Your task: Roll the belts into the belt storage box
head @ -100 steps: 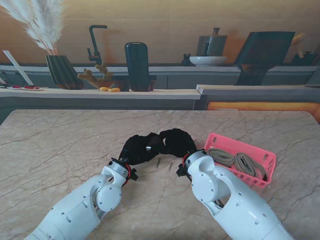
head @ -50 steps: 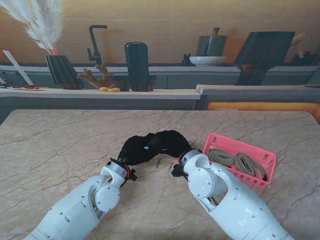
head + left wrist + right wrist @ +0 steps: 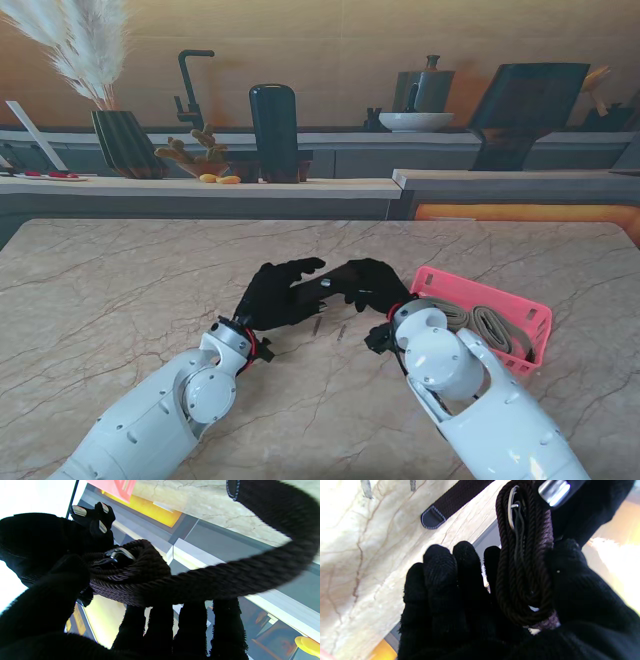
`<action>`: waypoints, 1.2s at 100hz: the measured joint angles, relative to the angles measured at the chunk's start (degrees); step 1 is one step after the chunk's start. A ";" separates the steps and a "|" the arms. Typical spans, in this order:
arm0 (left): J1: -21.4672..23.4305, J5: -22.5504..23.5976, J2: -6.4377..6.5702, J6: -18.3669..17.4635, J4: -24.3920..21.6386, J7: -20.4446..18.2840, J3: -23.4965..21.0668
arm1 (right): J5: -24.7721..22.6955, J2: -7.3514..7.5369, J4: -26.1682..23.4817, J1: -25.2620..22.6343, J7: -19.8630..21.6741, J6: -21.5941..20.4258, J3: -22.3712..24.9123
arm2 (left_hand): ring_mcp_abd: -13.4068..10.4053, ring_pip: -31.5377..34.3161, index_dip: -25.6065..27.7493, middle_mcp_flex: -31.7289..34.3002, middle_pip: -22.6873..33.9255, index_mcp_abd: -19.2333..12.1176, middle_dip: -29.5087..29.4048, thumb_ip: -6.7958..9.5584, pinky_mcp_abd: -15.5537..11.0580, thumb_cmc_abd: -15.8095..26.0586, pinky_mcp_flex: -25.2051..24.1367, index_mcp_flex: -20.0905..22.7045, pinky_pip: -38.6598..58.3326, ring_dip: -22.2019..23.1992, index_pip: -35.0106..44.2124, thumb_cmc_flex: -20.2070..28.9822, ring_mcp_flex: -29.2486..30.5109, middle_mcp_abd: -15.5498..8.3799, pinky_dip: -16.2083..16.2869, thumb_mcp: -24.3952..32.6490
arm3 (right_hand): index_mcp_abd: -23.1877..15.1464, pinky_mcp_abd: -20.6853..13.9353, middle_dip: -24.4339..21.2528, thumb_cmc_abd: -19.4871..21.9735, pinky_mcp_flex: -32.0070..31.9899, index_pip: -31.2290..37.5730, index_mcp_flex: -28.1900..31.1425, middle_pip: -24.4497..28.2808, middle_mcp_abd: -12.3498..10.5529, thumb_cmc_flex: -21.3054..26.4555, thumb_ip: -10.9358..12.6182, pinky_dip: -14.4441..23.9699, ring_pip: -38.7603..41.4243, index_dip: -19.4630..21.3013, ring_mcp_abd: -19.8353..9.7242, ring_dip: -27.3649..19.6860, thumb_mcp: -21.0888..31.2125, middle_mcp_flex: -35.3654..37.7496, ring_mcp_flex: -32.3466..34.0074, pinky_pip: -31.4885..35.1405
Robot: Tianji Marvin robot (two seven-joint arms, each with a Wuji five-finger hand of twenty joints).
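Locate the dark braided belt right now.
In the stand view the dark braided belt is mid-table, partly coiled and held off the surface between the left hand and right hand, just left of the pink storage box.

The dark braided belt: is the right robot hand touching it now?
Touching. The right wrist view shows the belt coil pinched between the right robot hand's thumb and fingers.

At the centre of the stand view, our black-gloved left hand (image 3: 275, 292) and right hand (image 3: 368, 284) meet fingertip to fingertip, only the right closed on the braided belt (image 3: 140, 580), our white forearms rising from the bottom corners.
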 measured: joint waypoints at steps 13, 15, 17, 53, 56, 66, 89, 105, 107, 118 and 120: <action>0.15 -1.79 -0.20 -0.21 0.00 -0.66 -0.48 | 5.28 0.07 -1.45 -1.70 1.95 0.84 2.78 | 0.01 -5.27 0.00 -3.60 -2.70 -0.89 -1.27 0.01 -0.36 0.03 -2.13 -0.81 -3.96 -1.41 -0.13 -0.03 -3.69 0.29 -1.74 -0.63 | 0.02 -0.19 0.00 0.00 0.00 0.00 0.00 0.00 -0.02 0.03 0.00 0.00 0.00 0.19 -0.09 0.00 0.00 0.00 0.00 0.00; 0.20 -2.20 -0.25 -0.32 0.00 -0.79 -0.57 | 6.58 0.07 -1.69 -2.00 1.98 0.91 3.22 | 0.01 -4.90 0.00 -3.82 -2.94 -0.94 -1.68 0.01 -0.57 0.04 -2.38 -0.82 -4.50 -1.98 -0.14 -0.59 -4.31 0.29 -2.07 -0.31 | 0.03 -0.20 0.00 0.00 0.00 0.00 0.00 0.00 -0.03 0.03 0.00 0.00 0.00 0.32 -0.11 0.00 0.00 0.00 0.00 0.00; 0.25 -2.63 -0.30 -0.46 -0.01 -0.94 -0.67 | 7.90 0.07 -1.92 -2.28 1.98 0.96 3.64 | -0.07 -5.45 0.00 -4.28 -3.41 -1.08 -1.74 0.01 -0.59 0.05 -2.48 -0.83 -5.04 -1.98 -0.15 -0.64 -4.53 0.33 -2.51 -0.75 | 0.03 -0.21 0.00 0.00 0.00 0.00 0.00 0.00 -0.04 0.03 0.00 0.00 0.00 0.50 -0.12 0.00 0.00 0.00 0.00 0.00; 1.67 -9.40 -0.99 -6.36 -0.85 -3.00 -2.06 | 24.92 -0.24 -4.48 -5.15 3.87 0.43 7.42 | -4.60 -12.93 -0.02 -9.42 -6.31 -3.65 -4.26 0.02 -5.53 0.07 -3.93 -7.23 -14.72 -6.18 -1.81 -5.61 -8.13 -0.80 -4.96 0.05 | 0.38 -0.29 0.00 0.00 0.00 0.00 -0.69 0.02 -0.07 0.75 0.00 -0.01 0.00 0.79 -0.19 -0.01 0.00 0.00 0.00 0.00; 1.83 -10.06 -1.11 -6.51 -1.04 -3.03 -2.10 | 25.33 -0.28 -4.52 -5.15 4.09 0.29 7.41 | -4.66 -12.76 0.01 -9.85 -6.35 -3.67 -4.34 0.02 -5.73 0.07 -3.94 -7.63 -14.95 -6.24 -1.84 -5.63 -8.19 -0.81 -4.96 0.09 | 0.38 -0.29 0.00 0.00 0.00 0.00 -0.69 0.02 -0.07 0.75 -0.01 -0.01 0.00 0.80 -0.20 -0.01 0.00 0.00 0.00 0.00; 2.06 -9.64 -1.42 -6.50 -1.27 -2.87 -2.10 | 29.68 -0.42 -4.54 -5.14 4.67 0.14 7.32 | -5.29 -12.78 0.03 -10.24 -6.49 -3.67 -4.65 0.02 -6.18 0.07 -3.94 -8.26 -15.01 -6.29 -1.85 -6.48 -8.19 -0.81 -4.97 0.16 | 0.45 -0.32 0.00 0.00 0.00 0.08 -0.69 0.03 -0.08 0.76 -0.01 -0.01 0.00 1.43 -0.24 -0.01 0.00 0.00 0.00 0.00; 1.98 -10.18 -1.54 -5.66 -1.26 -3.29 -2.10 | 35.80 -0.83 -4.57 -5.45 6.29 -0.52 7.52 | -5.33 -13.27 0.05 -10.25 -6.50 -3.67 -4.80 0.03 -6.21 0.07 -3.94 -9.78 -15.70 -6.81 -1.85 -6.88 -8.29 -0.81 -4.97 0.17 | 2.94 -0.44 0.11 0.00 -0.01 0.79 -0.71 0.09 -0.09 1.77 -0.01 -0.01 0.00 1.63 -0.28 -0.01 -0.42 0.00 0.00 0.00; 1.93 -11.43 -1.80 -5.24 -1.15 -3.41 -2.08 | 38.46 -0.61 -4.90 -6.42 11.17 -1.12 8.61 | -5.75 -13.38 0.01 -10.88 -6.53 -3.69 -4.83 0.03 -6.67 0.07 -3.94 -10.27 -15.73 -6.82 -2.29 -7.34 -8.77 -0.82 -4.97 0.17 | 4.45 -1.10 1.39 0.00 -0.01 0.79 -1.38 1.16 -0.09 2.36 -0.01 0.05 2.06 1.63 -0.36 1.75 -0.43 0.00 -0.04 0.09; 1.89 -11.59 -1.85 -5.08 -1.11 -3.41 -2.05 | 38.38 -0.50 -4.90 -6.46 11.51 -1.35 8.61 | -5.75 -13.38 0.01 -10.88 -6.53 -3.69 -4.83 0.02 -6.67 0.07 -3.94 -10.27 -15.73 -6.83 -2.29 -7.34 -8.89 -0.82 -4.97 0.17 | 4.45 -1.11 1.63 0.00 -0.01 0.79 -1.38 1.60 -0.09 2.36 -0.01 0.11 2.69 1.63 -0.36 2.16 -0.43 0.00 -0.04 0.38; 1.61 -11.85 -1.98 -4.37 -0.80 -3.66 -1.98 | 35.90 -0.11 -5.03 -6.76 11.27 -2.92 8.58 | -5.75 -13.38 -1.26 -10.91 -6.53 -3.69 -4.85 0.03 -6.69 -0.06 -3.94 -10.27 -15.74 -6.83 -3.24 -7.35 -8.91 -0.82 -4.97 0.15 | 4.45 -1.63 3.38 0.01 -0.01 0.79 -1.39 3.88 -0.05 2.38 -0.01 0.80 5.18 1.63 -0.36 3.79 -0.43 -0.06 -0.06 1.03; 1.56 -11.73 -1.99 -4.31 -0.72 -3.66 -1.98 | 35.36 -0.08 -5.13 -6.85 11.06 -3.07 8.58 | -5.75 -13.38 -1.50 -10.91 -6.53 -3.69 -4.86 0.03 -6.69 -0.08 -3.94 -10.26 -15.74 -6.83 -3.90 -7.35 -8.91 -0.82 -4.97 0.15 | 4.45 -1.67 3.48 0.01 -0.01 0.79 -1.39 3.93 -0.03 2.39 -0.01 0.82 5.48 1.64 -0.36 3.92 -0.43 -0.06 -0.06 1.18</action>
